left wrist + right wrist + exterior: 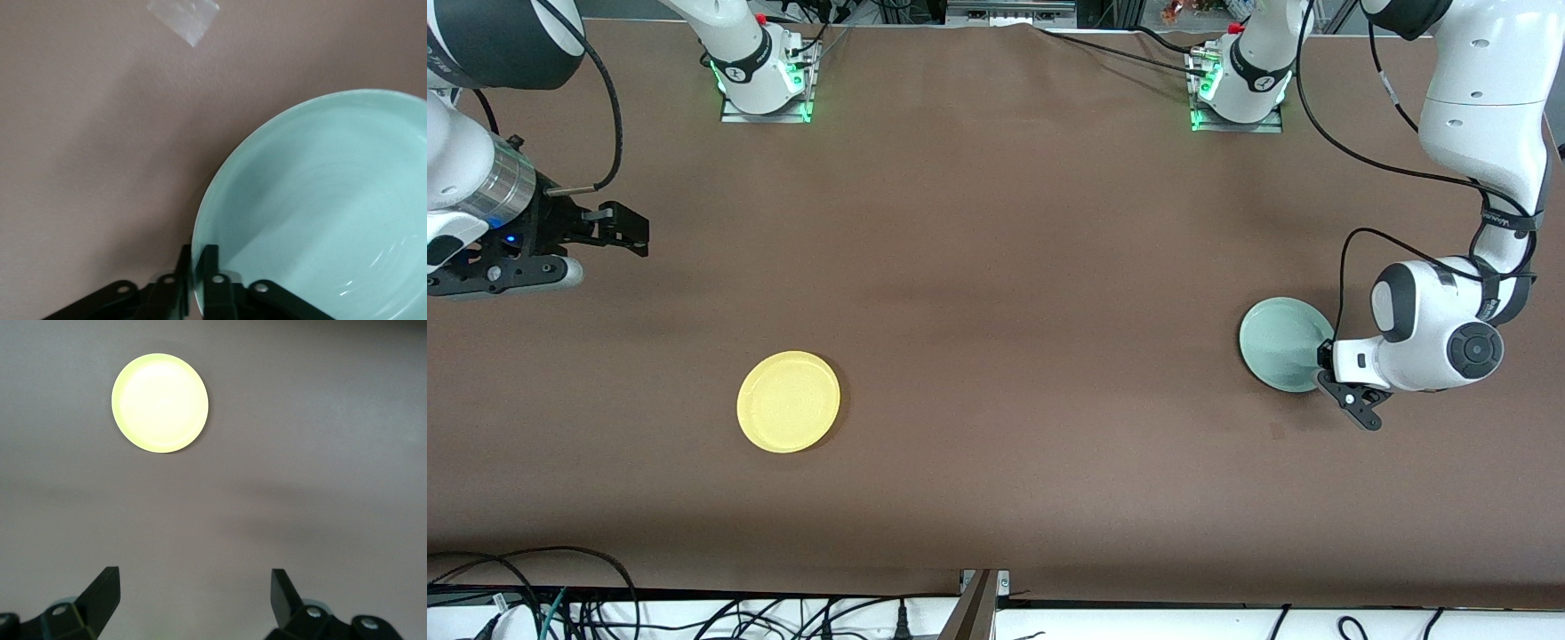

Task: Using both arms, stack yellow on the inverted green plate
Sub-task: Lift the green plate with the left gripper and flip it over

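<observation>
The pale green plate point(1280, 342) is at the left arm's end of the table, its hollow side showing in the left wrist view point(320, 213). My left gripper point(1325, 363) is closing on its rim, one finger on each side of the edge point(197, 267). I cannot tell whether the plate still touches the table. The yellow plate point(788, 401) lies flat and right side up on the table toward the right arm's end, and also shows in the right wrist view point(160, 403). My right gripper point(624, 233) waits open and empty in the air point(193, 593), away from the yellow plate.
The brown table point(996, 267) carries both arm bases point(763, 84) point(1238, 93) along its edge farthest from the front camera. A small piece of clear tape point(183, 20) sticks to the table near the green plate. Cables hang below the edge nearest the camera.
</observation>
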`<state>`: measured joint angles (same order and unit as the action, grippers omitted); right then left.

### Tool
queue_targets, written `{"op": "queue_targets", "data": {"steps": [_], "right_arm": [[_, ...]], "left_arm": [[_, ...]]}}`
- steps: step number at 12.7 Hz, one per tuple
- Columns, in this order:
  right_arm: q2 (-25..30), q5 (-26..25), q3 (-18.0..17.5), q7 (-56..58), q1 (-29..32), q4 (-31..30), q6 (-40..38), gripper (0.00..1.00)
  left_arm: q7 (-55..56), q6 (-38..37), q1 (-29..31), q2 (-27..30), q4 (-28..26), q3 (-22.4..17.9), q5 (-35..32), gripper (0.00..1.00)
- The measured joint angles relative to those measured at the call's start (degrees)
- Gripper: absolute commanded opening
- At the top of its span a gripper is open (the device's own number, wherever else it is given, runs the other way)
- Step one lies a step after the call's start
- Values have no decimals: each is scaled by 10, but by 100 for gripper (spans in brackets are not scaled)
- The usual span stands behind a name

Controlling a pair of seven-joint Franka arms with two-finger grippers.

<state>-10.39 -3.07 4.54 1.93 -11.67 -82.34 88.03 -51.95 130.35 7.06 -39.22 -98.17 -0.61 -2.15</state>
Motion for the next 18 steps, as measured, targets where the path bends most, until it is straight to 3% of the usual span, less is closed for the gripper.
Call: {"op": "queue_targets", "data": {"steps": [2, 5, 10, 13, 18], "right_arm": [[0, 0, 0, 0, 0, 0, 0, 100], [0, 0, 0, 0, 0, 0, 0, 100], [0, 0, 0, 0, 0, 0, 0, 100], [0, 0, 0, 0, -1, 0, 0, 100], [0, 0, 0, -1, -1, 0, 0, 100]], "left_arm": [[-6, -1, -6, 20, 6, 1, -15, 0], [-4, -9, -27, 57, 27, 3, -98, 0], [3, -125, -79, 72, 124, 5, -219, 0], [64, -199, -146, 72, 164, 6, -315, 0], [266, -360, -315, 66, 172, 9, -520, 0]]}}
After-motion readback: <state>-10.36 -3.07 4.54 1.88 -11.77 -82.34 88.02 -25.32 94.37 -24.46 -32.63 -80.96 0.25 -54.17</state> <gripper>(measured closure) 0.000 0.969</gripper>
